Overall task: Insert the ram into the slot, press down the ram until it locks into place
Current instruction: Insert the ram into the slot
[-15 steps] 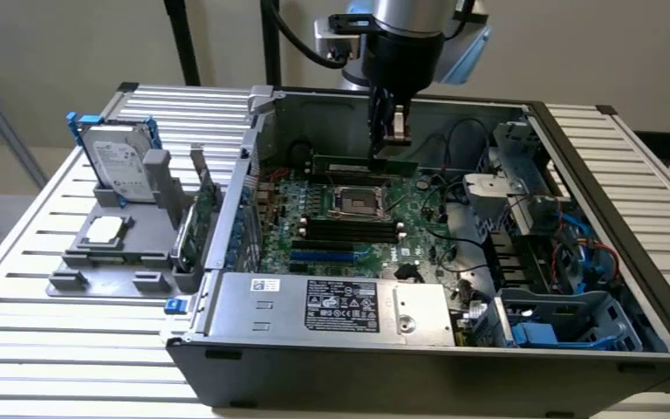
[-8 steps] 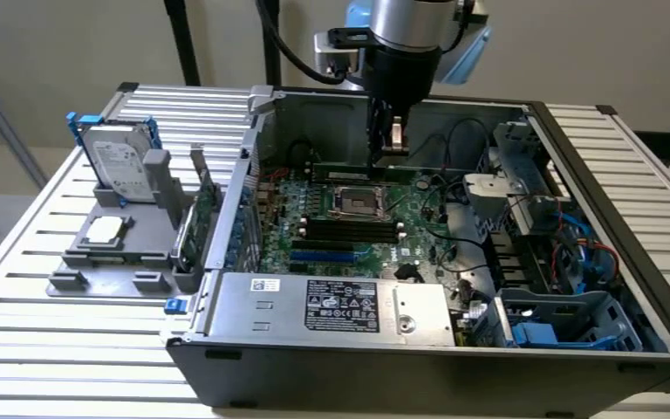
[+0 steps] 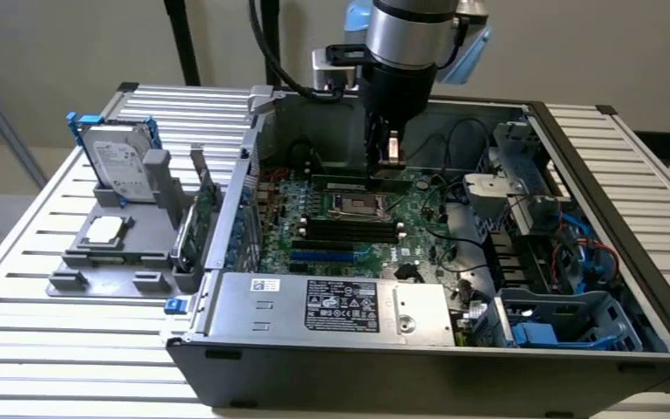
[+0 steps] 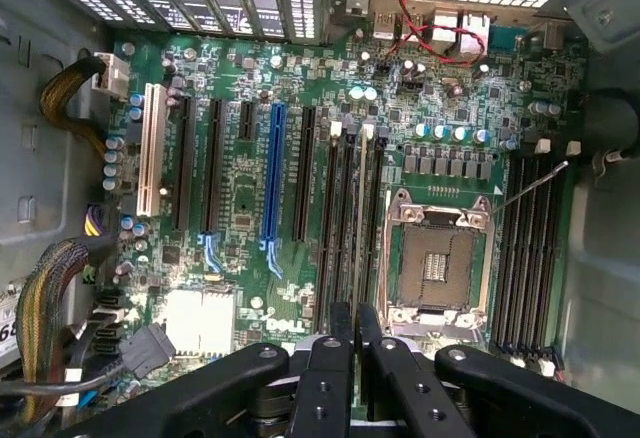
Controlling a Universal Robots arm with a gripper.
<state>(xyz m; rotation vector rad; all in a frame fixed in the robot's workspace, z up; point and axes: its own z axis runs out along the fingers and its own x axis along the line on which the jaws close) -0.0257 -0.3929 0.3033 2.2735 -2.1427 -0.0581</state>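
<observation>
Gripper: the gripper (image 4: 355, 310) is hanging low inside the open computer case (image 3: 568, 140), with its two black fingers (image 4: 330, 368) drawn to a thin gap and holding the ram between them.
The ram: the ram (image 4: 363, 218) is hanging edge-up from the gripper, not yet in the slot (image 4: 368, 134). Its visible end is showing in line with the white end clips of the bank. In the exterior view it is showing as a thin green strip (image 3: 341, 182) just below the fingertips.
Neighbours: the parallel black memory slots (image 4: 343, 218) are lying just beside the ram on one side. The CPU socket (image 4: 437, 263) is sitting near it on the other side, with a narrow strip of board between.
Second bank: four more black memory slots (image 4: 528, 258) are lying beyond the CPU socket, well apart from the fingers.
Blue slot: the blue slot (image 4: 276, 178) is lying parallel to the ram, beyond the black sockets and clear of the gripper.
Open room: the arm is coming straight down through the case's open top. The case's far wall (image 3: 311, 122) is standing close behind it and the drive cage (image 3: 522, 166) is standing off to the exterior view's right.
Edges: the power supply (image 3: 311, 305) is closing the near side of the case.
Outside the case: a hard drive (image 3: 119, 166) is standing upright in a grey fixture (image 3: 108, 253) on the slatted table (image 3: 32, 349).
</observation>
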